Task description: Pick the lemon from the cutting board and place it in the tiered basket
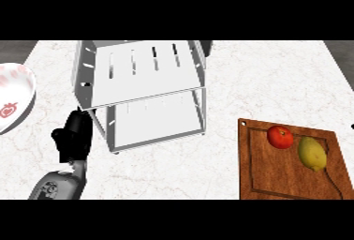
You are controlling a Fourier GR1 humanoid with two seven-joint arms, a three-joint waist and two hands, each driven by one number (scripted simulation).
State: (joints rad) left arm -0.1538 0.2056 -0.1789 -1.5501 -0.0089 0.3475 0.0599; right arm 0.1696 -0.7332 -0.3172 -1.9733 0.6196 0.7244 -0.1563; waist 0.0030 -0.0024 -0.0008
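A yellow lemon [313,153] lies on the brown wooden cutting board [276,178] at the lower right, close beside a red tomato [281,137]. The white tiered basket [142,93] stands at the upper middle of the counter, its upper shelf and lower shelf both bare. My left hand [73,136] rests at the lower left, just left of the basket's lower shelf, fingers relaxed and holding nothing. Only the dark tip of my right hand appears at the right edge of the head view.
A white bowl with red markings [12,96] sits at the left edge. The marble counter [180,164] stretches between the basket and the cutting board.
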